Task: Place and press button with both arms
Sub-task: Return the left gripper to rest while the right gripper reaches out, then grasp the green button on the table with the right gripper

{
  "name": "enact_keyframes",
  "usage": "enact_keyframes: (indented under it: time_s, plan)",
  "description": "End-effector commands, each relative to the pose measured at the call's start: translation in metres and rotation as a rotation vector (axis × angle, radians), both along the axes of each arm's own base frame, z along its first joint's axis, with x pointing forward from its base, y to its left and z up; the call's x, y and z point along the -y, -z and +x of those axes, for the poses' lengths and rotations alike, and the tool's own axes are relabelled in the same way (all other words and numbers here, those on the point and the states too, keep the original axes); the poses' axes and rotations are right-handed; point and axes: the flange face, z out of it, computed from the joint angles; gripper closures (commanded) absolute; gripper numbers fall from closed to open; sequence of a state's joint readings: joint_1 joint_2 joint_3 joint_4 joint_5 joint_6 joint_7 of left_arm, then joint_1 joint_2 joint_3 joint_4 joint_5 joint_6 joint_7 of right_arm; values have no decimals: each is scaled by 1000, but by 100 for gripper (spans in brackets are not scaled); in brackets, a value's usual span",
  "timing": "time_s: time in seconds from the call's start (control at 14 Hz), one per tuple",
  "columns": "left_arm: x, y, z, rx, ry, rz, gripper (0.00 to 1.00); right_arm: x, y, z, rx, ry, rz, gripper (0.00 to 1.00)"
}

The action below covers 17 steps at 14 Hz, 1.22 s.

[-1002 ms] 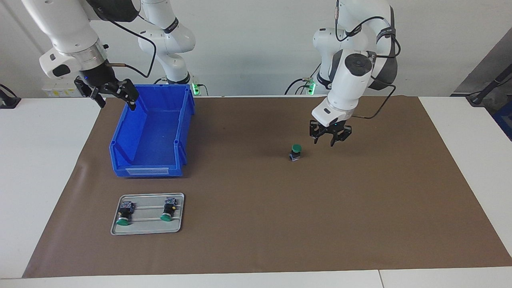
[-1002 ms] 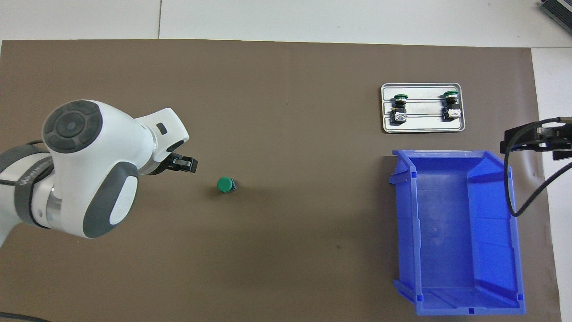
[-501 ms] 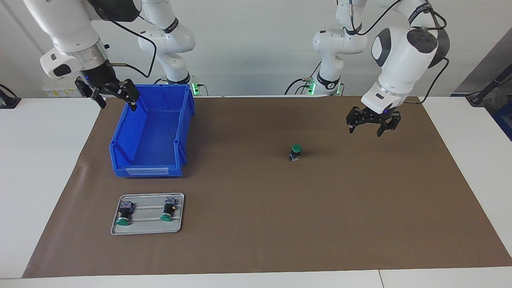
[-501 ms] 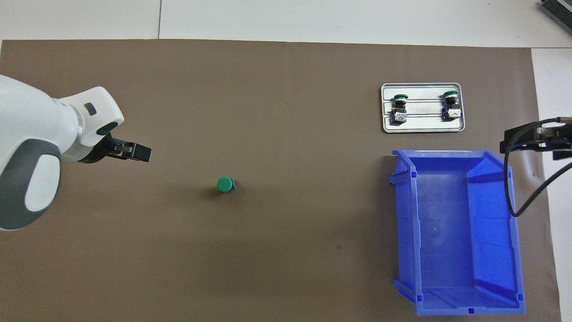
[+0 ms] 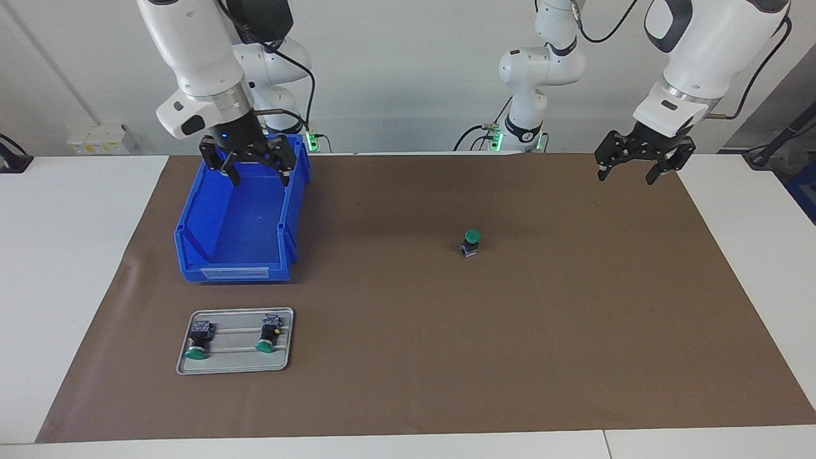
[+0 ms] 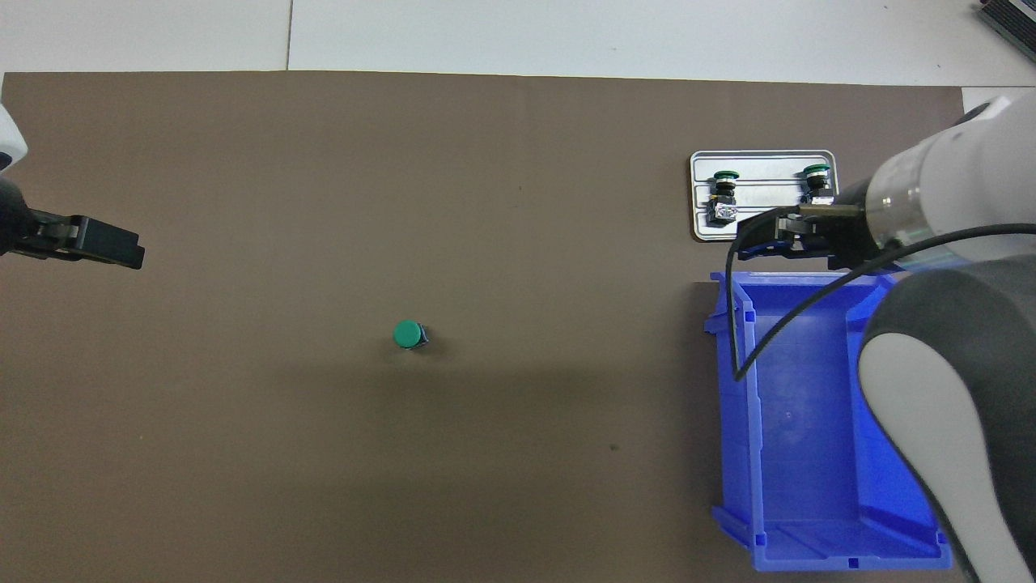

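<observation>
One green-capped button stands upright on the brown mat, alone and untouched. My left gripper hangs open and empty above the mat's edge toward the left arm's end, well away from the button. My right gripper is open and empty, raised over the blue bin at its end nearer the tray.
A grey metal tray holding two more green buttons lies farther from the robots than the bin. The brown mat covers most of the white table.
My left gripper has risen and swung away from the button toward its own end of the table. My right gripper has moved from beside the bin to over it. The button has not moved.
</observation>
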State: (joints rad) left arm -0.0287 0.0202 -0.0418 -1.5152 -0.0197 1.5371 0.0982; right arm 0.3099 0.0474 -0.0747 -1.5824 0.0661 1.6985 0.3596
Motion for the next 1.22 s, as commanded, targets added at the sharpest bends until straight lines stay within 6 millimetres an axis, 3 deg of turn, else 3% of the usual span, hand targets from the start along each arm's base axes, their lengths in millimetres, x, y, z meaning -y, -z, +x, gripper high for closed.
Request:
enact_keyframes:
  time_s: [0.0,0.14,0.29,0.64,0.93,1.15]
  plan:
    - [-3,-16,5,-27,7,4,0,-79,29,27,-1,44,20,0]
    - [0,-26,-5,-10,10,6,0,-146,49,31,32,53,39,0]
    - [0,-18,-13,-33,7,9,0,-214,71,29,66,65,68,0]
    - [-1,-8,-24,-59,7,12,0,-323,116,-15,104,8,81,0]
    - [-3,-8,-24,-56,-1,14,0,-378,172,-40,166,-88,15,0]
    - [-3,-8,-24,-59,-1,14,0,-390,199,-46,210,-139,-34,0]
